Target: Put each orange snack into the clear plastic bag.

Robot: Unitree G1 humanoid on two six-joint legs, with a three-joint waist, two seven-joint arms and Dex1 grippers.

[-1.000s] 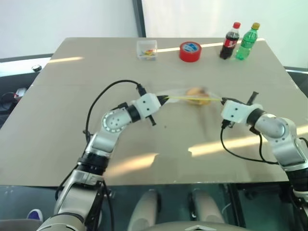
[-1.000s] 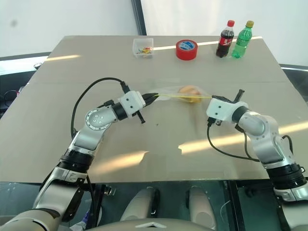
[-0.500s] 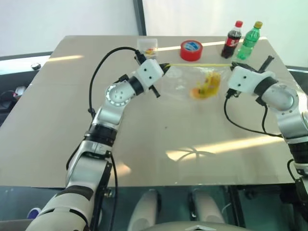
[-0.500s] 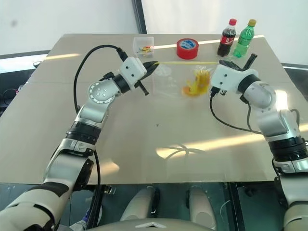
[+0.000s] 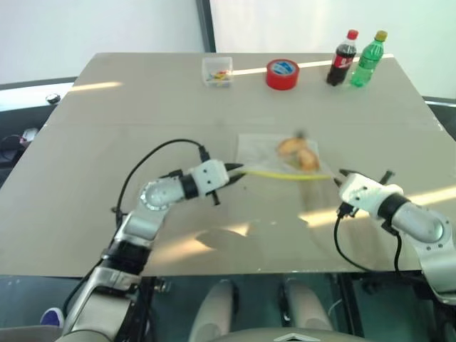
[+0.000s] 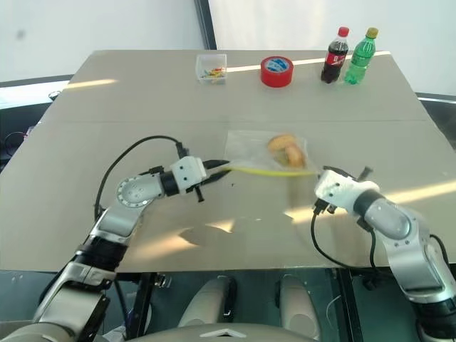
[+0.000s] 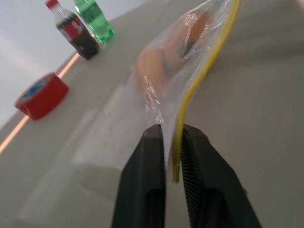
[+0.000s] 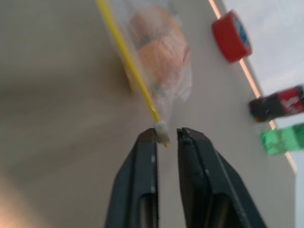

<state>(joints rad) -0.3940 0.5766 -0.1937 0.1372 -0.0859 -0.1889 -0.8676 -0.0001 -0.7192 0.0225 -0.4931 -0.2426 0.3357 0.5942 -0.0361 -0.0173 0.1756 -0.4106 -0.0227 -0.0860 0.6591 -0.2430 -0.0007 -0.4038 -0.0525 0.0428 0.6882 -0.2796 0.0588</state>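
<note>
Clear plastic bag (image 5: 274, 158) has its strip held up just over the surface (image 5: 107, 128), with both orange snacks (image 5: 298, 152) inside it. The left gripper (image 7: 172, 142) has jaws slightly parted around the bag's yellow-green strip (image 5: 285, 175) at one end. The right gripper (image 8: 166, 134) has jaws slightly parted at the strip's other end, and I cannot tell if they grip it.

Large beige tabletop (image 5: 142, 107), smooth and reflective, carrying 2 bright streaks of reflected light near its front edge and another along its far edge. White wall (image 5: 92, 28) behind, divided by 1 dark vertical post (image 5: 206, 25). Dark floor (image 5: 18, 135) at left.
</note>
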